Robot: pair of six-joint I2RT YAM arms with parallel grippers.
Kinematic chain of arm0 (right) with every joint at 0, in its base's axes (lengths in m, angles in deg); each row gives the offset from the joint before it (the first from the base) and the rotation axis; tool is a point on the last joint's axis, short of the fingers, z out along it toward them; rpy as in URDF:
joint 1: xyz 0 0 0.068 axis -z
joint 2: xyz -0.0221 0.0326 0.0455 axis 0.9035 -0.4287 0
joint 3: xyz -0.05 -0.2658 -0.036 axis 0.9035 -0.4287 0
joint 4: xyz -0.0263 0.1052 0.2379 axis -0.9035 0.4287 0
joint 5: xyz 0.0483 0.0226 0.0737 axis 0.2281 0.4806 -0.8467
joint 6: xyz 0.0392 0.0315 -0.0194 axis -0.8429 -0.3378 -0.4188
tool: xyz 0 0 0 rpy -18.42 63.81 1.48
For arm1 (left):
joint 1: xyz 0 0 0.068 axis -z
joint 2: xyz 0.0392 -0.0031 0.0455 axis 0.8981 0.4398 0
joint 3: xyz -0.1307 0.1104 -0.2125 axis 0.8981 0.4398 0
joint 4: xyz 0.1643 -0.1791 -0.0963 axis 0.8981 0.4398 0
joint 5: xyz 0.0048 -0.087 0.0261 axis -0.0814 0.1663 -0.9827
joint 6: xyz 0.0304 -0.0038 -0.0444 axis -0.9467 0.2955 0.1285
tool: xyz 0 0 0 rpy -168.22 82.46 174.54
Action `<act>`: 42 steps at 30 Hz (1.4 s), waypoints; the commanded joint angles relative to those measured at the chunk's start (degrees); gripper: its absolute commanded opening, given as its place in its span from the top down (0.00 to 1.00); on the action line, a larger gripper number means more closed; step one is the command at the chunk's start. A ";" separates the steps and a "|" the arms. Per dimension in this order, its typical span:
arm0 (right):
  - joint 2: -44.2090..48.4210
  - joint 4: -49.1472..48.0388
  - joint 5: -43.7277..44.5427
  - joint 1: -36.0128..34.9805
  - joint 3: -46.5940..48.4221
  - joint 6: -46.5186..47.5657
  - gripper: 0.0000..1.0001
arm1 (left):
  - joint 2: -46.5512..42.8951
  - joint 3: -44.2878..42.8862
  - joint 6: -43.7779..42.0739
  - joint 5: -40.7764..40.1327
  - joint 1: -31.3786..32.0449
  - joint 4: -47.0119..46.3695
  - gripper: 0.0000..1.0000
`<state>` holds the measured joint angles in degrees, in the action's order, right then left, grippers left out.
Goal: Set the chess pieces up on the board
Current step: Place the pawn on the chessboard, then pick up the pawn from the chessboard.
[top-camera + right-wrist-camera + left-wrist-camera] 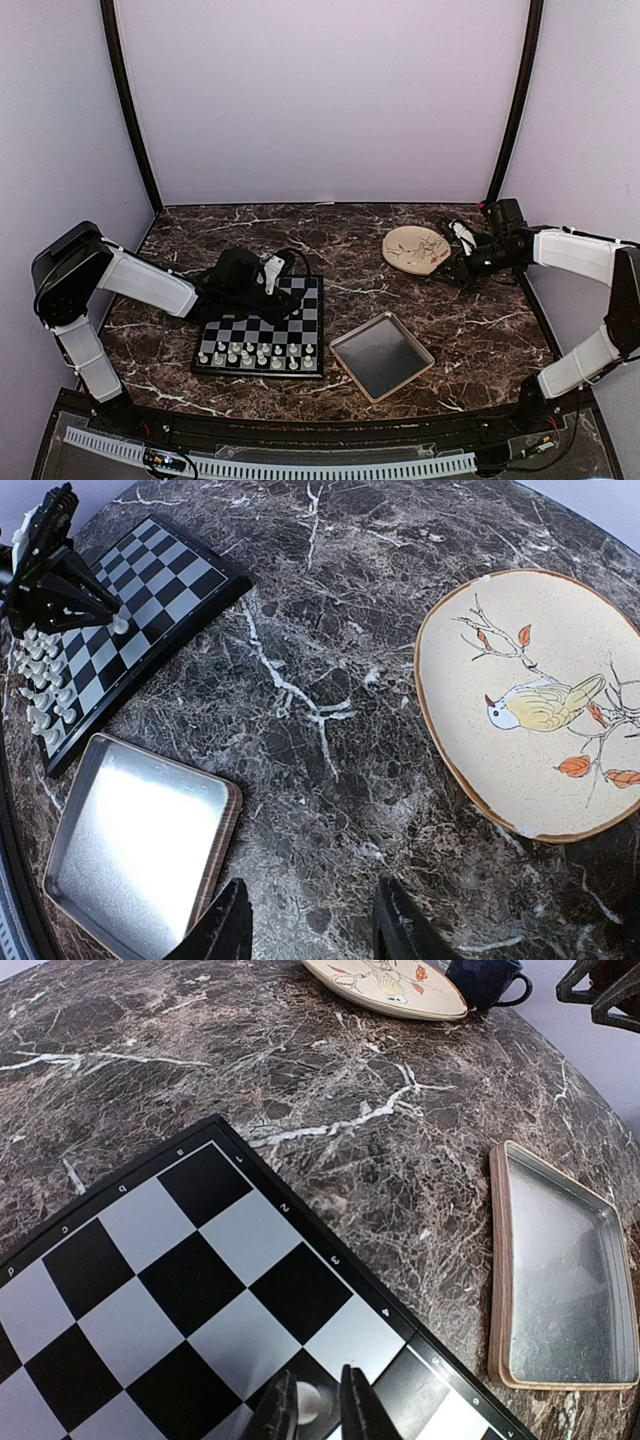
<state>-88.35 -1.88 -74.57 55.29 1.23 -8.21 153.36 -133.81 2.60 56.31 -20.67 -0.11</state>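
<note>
From the top we see the left gripper (288, 298) low over the board (250, 330), where a slip could topple the ranked pieces (255, 352); its wrist alone shows it slightly open around one piece (313, 1400); the right wrist shows the right gripper (312, 930) part open, idle over the surface (330, 630) by the plate (530, 700).

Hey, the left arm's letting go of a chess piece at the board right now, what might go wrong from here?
The left pincer grips a tiny chess piece only at its tips, so it may slip or topple on release. It sits near the board edge, so a fall could send it onto the marble table. The rows of pieces stand packed close by; a low arm sweep might knock them.
</note>
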 commanded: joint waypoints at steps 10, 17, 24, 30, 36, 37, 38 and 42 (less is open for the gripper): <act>-0.46 -0.35 -1.52 0.27 0.64 0.48 0.58 | -3.74 -1.41 -0.05 0.43 -0.26 7.74 0.71; 0.04 -0.68 -1.63 0.23 0.22 0.65 0.58 | -1.42 -13.70 -2.90 1.01 -0.27 28.70 0.68; 0.39 -0.92 -1.58 0.27 -0.03 1.16 0.58 | 3.48 -25.73 -4.06 -0.76 -0.27 48.98 0.70; 0.62 -1.21 -1.63 0.27 -0.23 1.39 0.58 | 5.30 -28.16 -4.18 1.51 -0.26 51.27 0.70; 0.68 -1.30 -1.92 0.24 -0.22 1.56 0.58 | 7.46 -29.33 -4.41 1.80 -0.17 51.04 0.70; 0.75 -1.31 -1.92 0.27 -0.25 1.55 0.58 | 7.90 -29.55 -4.41 1.94 -0.18 51.11 0.70; 0.83 -1.30 -1.92 0.26 -0.37 1.65 0.58 | 8.18 -29.91 -4.43 1.99 -0.18 51.20 0.70; 1.00 -1.47 -1.88 0.24 -0.64 1.74 0.58 | 8.92 -30.70 -4.48 1.70 -0.18 50.97 0.71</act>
<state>-88.83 -1.99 -75.59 55.29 1.21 -7.16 162.17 -162.44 -1.16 57.60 -20.67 49.54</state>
